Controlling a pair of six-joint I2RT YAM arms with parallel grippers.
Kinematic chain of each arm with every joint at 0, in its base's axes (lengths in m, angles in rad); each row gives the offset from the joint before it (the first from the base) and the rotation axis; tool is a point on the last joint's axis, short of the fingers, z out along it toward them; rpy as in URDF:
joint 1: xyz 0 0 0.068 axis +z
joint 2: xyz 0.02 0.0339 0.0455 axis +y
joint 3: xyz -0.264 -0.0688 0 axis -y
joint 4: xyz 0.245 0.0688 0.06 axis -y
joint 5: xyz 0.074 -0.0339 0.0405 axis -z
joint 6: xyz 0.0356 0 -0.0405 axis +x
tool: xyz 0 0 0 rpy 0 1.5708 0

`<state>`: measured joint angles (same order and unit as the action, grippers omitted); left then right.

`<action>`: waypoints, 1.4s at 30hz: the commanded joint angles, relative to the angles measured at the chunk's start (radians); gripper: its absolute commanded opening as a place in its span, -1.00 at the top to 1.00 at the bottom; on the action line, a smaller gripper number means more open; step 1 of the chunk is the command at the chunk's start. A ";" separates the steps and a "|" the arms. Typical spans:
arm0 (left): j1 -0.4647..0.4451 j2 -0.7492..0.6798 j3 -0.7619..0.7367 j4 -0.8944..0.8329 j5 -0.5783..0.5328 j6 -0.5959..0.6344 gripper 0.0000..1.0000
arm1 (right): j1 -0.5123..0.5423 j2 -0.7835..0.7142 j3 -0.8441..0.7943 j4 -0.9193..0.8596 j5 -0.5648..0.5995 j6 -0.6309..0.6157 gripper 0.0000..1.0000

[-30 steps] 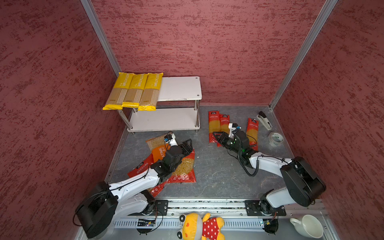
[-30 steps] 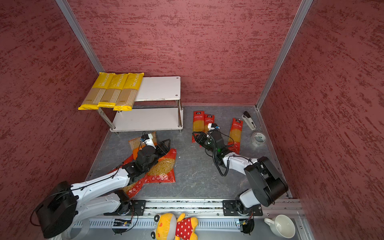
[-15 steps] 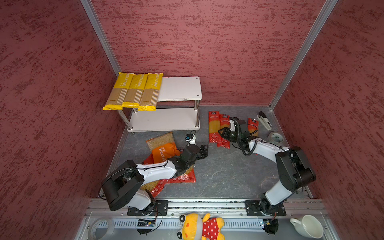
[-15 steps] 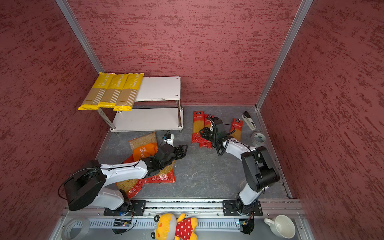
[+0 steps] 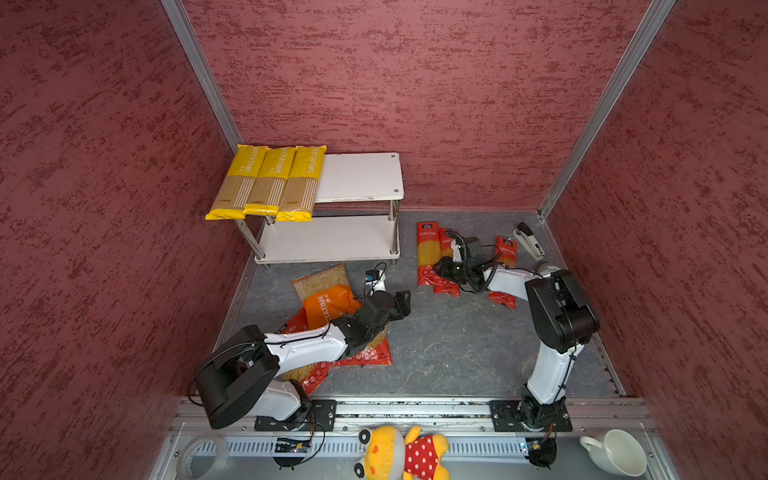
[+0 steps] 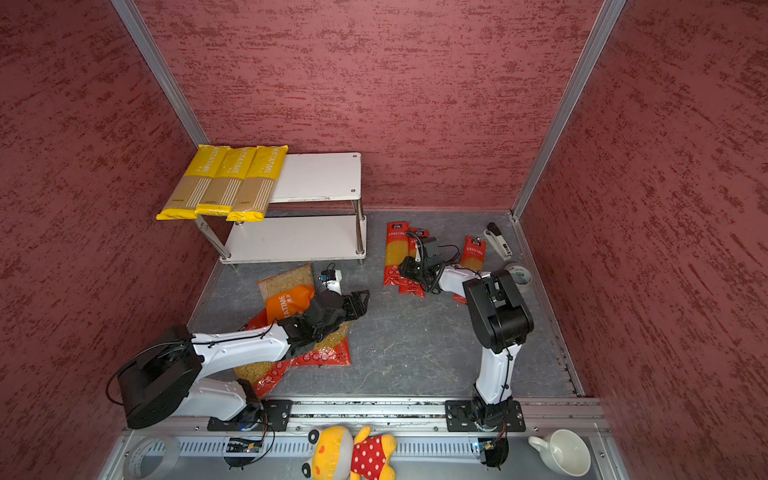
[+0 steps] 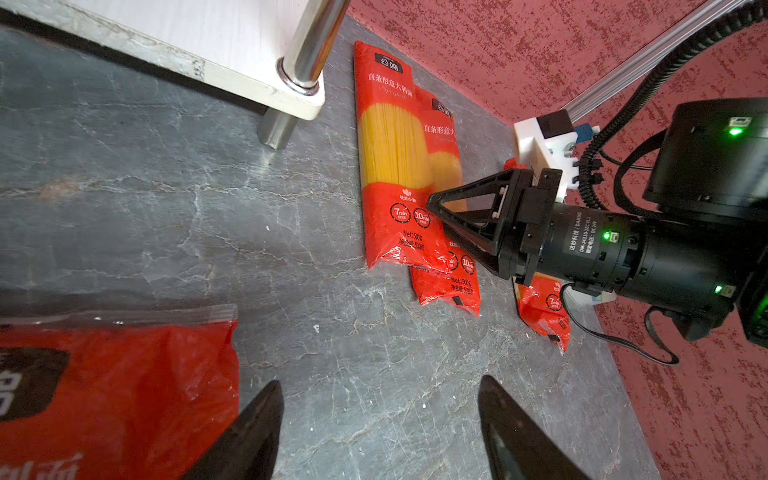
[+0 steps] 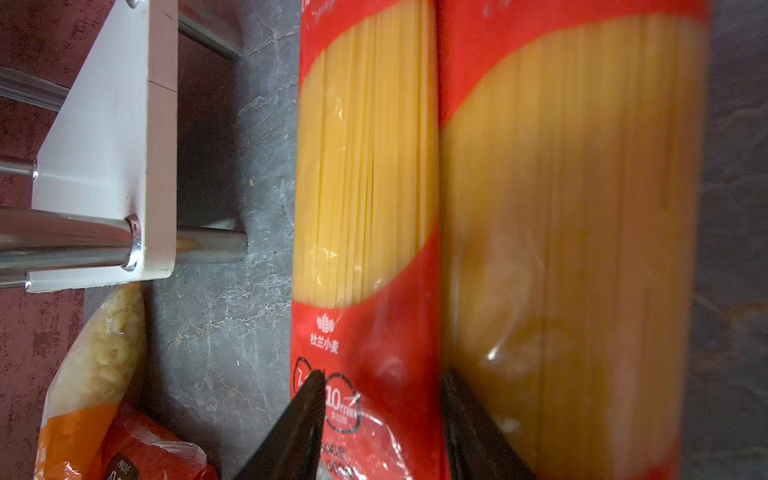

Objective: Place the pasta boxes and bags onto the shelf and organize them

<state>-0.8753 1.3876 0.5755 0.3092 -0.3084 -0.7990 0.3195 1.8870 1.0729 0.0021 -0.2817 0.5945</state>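
While the left claw point(image 7: 378, 390) hangs wide and empty over the grey surface point(image 5: 449, 345) beside a red bag point(image 7: 124, 382) and the orange bag point(image 5: 328, 305), the right claw point(image 8: 380, 380) sits half-spread over a red spaghetti pack point(image 8: 365, 166); I cannot tell whether it grips. Farther back, three yellow packs point(image 5: 270, 183) lie on the shelf point(image 5: 357, 178), on its top board.

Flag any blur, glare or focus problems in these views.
Right wrist view: the red spaghetti pack nearest the lens is blurred, its neighbour sharp. Left wrist view: crisp, glare on the shelf post. Both top views: even light, sharp.
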 commanded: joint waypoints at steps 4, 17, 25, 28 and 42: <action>0.001 0.011 0.003 -0.004 -0.002 0.000 -0.47 | -0.004 0.058 0.010 0.026 -0.053 0.017 0.22; 0.007 0.044 0.018 -0.003 0.011 0.000 -0.47 | -0.004 -0.036 -0.125 0.198 -0.167 0.142 0.92; 0.027 0.085 0.030 0.015 0.048 -0.012 -0.47 | 0.053 -0.261 -0.403 0.238 -0.220 0.282 0.99; 0.034 0.113 0.039 0.029 0.062 -0.020 -0.47 | 0.102 -0.345 -0.497 0.213 -0.207 0.321 0.98; 0.040 0.253 0.078 0.075 0.179 -0.049 -0.45 | 0.003 -0.426 -0.431 -0.062 -0.214 0.055 0.11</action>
<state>-0.8406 1.6135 0.6365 0.3576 -0.1623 -0.8360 0.3557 1.4307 0.5907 -0.0284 -0.4698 0.7414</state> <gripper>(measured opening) 0.725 0.431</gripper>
